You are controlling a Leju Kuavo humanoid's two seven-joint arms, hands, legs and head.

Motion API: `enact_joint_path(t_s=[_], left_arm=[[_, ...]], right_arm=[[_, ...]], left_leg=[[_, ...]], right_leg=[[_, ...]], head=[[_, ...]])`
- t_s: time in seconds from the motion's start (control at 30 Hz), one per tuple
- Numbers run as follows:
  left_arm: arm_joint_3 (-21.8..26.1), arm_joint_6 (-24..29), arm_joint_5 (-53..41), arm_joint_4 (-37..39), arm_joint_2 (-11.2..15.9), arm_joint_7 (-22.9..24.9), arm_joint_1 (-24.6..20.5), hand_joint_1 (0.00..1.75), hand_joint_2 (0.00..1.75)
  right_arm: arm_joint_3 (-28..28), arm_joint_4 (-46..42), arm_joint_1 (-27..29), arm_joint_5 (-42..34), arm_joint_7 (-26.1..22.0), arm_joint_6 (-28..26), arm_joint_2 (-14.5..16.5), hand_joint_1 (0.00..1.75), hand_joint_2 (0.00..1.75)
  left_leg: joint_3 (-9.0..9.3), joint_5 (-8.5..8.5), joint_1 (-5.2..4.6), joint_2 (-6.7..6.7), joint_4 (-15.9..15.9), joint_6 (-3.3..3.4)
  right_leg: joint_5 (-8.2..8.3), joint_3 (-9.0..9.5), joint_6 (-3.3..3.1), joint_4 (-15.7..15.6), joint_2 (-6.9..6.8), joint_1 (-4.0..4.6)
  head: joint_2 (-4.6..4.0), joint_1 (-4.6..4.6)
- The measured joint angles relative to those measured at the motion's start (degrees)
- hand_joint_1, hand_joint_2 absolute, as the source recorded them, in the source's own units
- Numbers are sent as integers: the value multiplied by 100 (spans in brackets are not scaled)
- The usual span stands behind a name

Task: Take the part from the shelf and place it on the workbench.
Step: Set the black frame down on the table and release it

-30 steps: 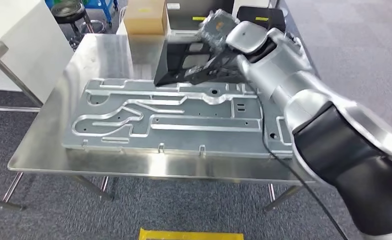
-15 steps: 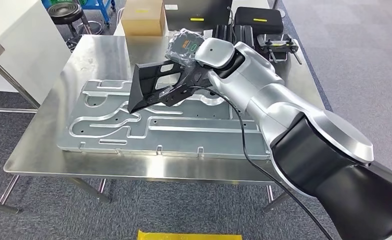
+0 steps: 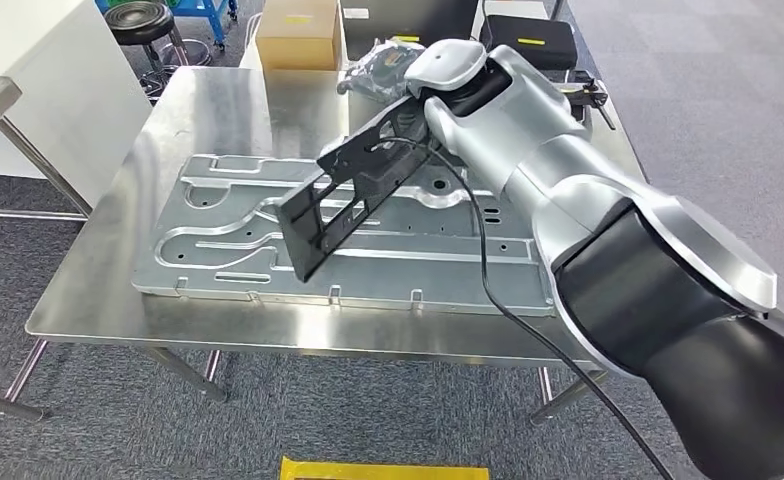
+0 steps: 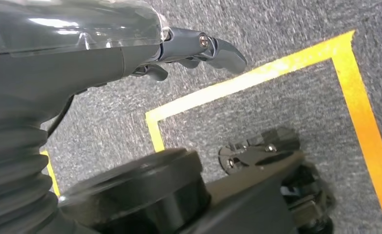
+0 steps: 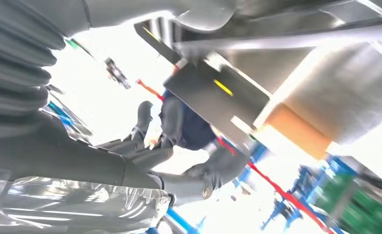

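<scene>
The black part (image 3: 340, 205) — a flat frame with cut-out slots — is off the shelf and over the workbench (image 3: 208, 100), so the fetching half of the job looks finished and only the setting-down is left. In the head view the right hand (image 3: 393, 65) is out at about one o'clock from the bench's middle, wrapped in clear plastic and mostly hidden behind its own wrist; it grips the part at the upper end, though how its fingers lie around it cannot be made out. The part slants from that grip down toward seven o'clock, its lower end hanging over the big grey machined plate (image 3: 248, 235) that covers much of the bench top. Whether that lower corner touches the plate or hangs just above it cannot be told from here. To finish, the part probably needs to be laid down flat and let go — the tilt suggests it is not resting yet. The left hand (image 4: 199, 48) hangs at the robot's side above grey carpet with yellow tape, its fingers loosely apart and holding nothing. A cardboard box (image 3: 301, 30) sits at twelve o'clock, beyond the bench.
</scene>
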Motion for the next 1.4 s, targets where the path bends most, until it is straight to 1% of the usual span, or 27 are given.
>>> enact_joint_path(t_s=[0.07, 0.13, 0.17, 0.23, 0.27, 0.3, 0.33, 0.4, 0.47, 0.6, 0.63, 0.7, 0.77, 0.8, 0.83, 0.9, 0.97, 1.03, 1.1, 1.13, 1.17, 1.23, 1.27, 1.3, 1.33, 1.37, 1.4], left_arm=[[1, -39, 32, 0, 0, 18, 1, 0, 0], [3, -75, 66, 0, -1, 20, 19, 0, 0], [4, -93, 80, 0, -1, 19, 31, 0, 0], [10, -132, 103, 0, -1, 17, 59, 0, 0], [14, -150, 110, 0, 0, 17, 72, 0, 0], [21, -163, 120, 0, 0, 16, 86, 0, 0], [29, -173, 128, 0, 0, 15, 98, 0, 0], [48, -182, 148, 3, -3, 7, 124, 0, 0], [62, -188, 158, 10, -7, 0, 147, 0, 0], [86, -189, 164, 15, -11, -2, 166, 0, 0], [92, -188, 165, 15, -11, -2, 167, 0, 0], [102, -184, 172, 15, -11, -2, 168, 0, 0], [116, -165, 215, 15, -11, -1, 178, 0, 0], [131, -149, 246, 15, -11, 0, 183, 0, 0], [149, -131, 279, 15, -11, 2, 184, 0, 0], [184, -108, 315, 16, -15, 4, 179, 0, 0], [206, -99, 324, 17, -28, 10, 171, 0, 0], [227, -97, 331, 17, -38, 55, 165, 0, 0], [246, -110, 343, 17, -39, 165, 157, 0, 0], [254, -123, 356, 17, -39, 232, 154, 0, 0], [262, -137, 372, 17, -39, 308, 152, 0, 0], [290, -159, 414, 17, -38, 451, 154, 0, 0], [309, -167, 428, 17, -37, 512, 157, 0, 0], [328, -170, 440, 16, -35, 550, 160, 0, 0], [348, -166, 445, 16, -33, 566, 162, 0, 0], [367, -151, 448, 16, -30, 566, 164, 0, 0], [380, -131, 450, 16, -27, 549, 165, 0, 0]], right_arm=[[-41, 47, -97, -28, 150, 326, -8, 0, 0], [-91, 92, -214, -84, 291, 674, -22, 0, 0], [-124, 122, -278, -132, 359, 857, -28, 0, 0], [-209, 204, -392, -272, 512, 1251, -56, 0, 0], [-259, 243, -431, -350, 595, 1453, -79, 0, 0], [-312, 276, -461, -430, 680, 1651, -109, 0, 0], [-362, 301, -492, -500, 763, 1821, -140, 0, 0], [-493, 348, -581, -646, 961, 2154, -222, 0, 0], [-633, 392, -686, -745, 1130, 2400, -315, 0, 0], [-836, 455, -799, -828, 1345, 2693, -510, 0, 0], [-880, 463, -823, -839, 1388, 2745, -563, 0, 0], [-940, 475, -867, -797, 1394, 2725, -670, 0, 0], [-942, 473, -879, -587, 1270, 2315, -770, 0, 0], [-915, 456, -877, -435, 1188, 1897, -811, 0, 0], [-882, 431, -881, -294, 1122, 1425, -853, 0, 0], [-826, 372, -921, -147, 1057, 704, -921, 0, 0], [-806, 332, -964, -122, 1031, 466, -961, 0, 0], [-799, 302, -957, -125, 1021, 213, -1003, 0, 0], [-811, 213, -904, -164, 969, -422, -1146, 0, 0], [-824, 135, -868, -171, 933, -812, -1267, 0, 0], [-840, 27, -815, -167, 886, -1209, -1420, 0, 0], [-891, -236, -591, -137, 811, -1777, -1794, 0, 0], [-953, -468, -386, -133, 783, -1971, -2045, 0, 0], [-1057, -793, -101, -132, 780, -2115, -2353, 0, 0], [-1211, -1214, 268, -134, 799, -2250, -2701, 0, 0], [-1426, -1712, 704, -143, 827, -2401, -3092, 0, 0], [-1695, -2220, 1222, -151, 862, -2566, -3459, 0, 0]], left_leg=[[1, -11, 3, 3, -5, -49], [-73, -165, 6, 6, 192, -114], [-187, -325, 23, 8, 463, -150], [-525, -668, 72, 8, 1217, -215], [-660, -740, 99, 9, 1492, -242], [-708, -703, 125, 11, 1571, -267], [-646, -556, 149, 14, 1415, -288], [-308, -166, 189, 17, 683, -332], [-66, 0, 187, 9, 148, -300], [-41, 24, 160, 3, 36, -100], [-39, 44, 161, 4, 16, -50], [-43, 68, 153, 2, -5, 15], [-49, 72, 125, -5, -4, 41], [-48, 71, 108, -8, -3, 47], [-45, 71, 91, -9, -2, 50], [-32, 65, 62, -10, -1, 52], [-38, 56, 31, -11, 8, 32], [-49, 56, 21, -9, 6, -10], [-59, 31, 17, 0, 23, -61], [-100, -44, 16, 4, 121, -85], [-189, -178, 19, 10, 335, -107], [-494, -541, 50, 14, 1049, -136], [-642, -669, 66, 15, 1390, -148], [-719, -703, 80, 16, 1573, -158], [-690, -626, 92, 16, 1528, -165], [-550, -457, 106, 17, 1252, -168], [-348, -272, 120, 11, 841, -169]], right_leg=[[19, 16, -28, -57, -9, -16], [46, 55, -70, -126, -22, -61], [54, 70, -82, -146, -28, -75], [55, 73, -90, -151, -27, -80], [53, 75, -87, -149, -27, -84], [48, 79, -79, -144, -25, -92], [39, 84, -62, -131, -23, -108], [1, 85, 4, -80, -17, -138], [-22, 61, 89, -26, -9, -133], [-38, 41, 230, -16, -9, -145], [-132, -10, 251, 107, -10, -153], [-479, -272, 262, 712, -8, -148], [-765, -610, 254, 1438, -6, -128], [-768, -684, 240, 1582, -6, -119], [-667, -653, 215, 1505, -6, -109], [-280, -308, 131, 782, -6, -75], [-52, 10, 62, 118, -13, -26], [-38, 74, 38, -46, -15, 7], [-13, 89, 0, -92, -20, -20], [2, 106, -22, -121, -37, -41], [14, 123, -41, -148, -57, -63], [18, 137, -55, -156, -98, -68], [19, 142, -54, -155, -113, -67], [22, 150, -48, -153, -129, -67], [23, 159, -36, -151, -145, -70], [21, 167, -16, -146, -158, -76], [15, 174, 13, -138, -178, -79]], head=[[0, 0], [0, -1], [0, -1], [0, -1], [0, -1], [0, -1], [0, -1], [0, -1], [0, 0], [0, 0], [0, 0], [0, 0], [0, 0], [0, 0], [0, 0], [0, 0], [0, 0], [0, 0], [0, 0], [0, 0], [0, -1], [0, -1], [0, -1], [0, -1], [0, -1], [0, 0], [0, -1]])
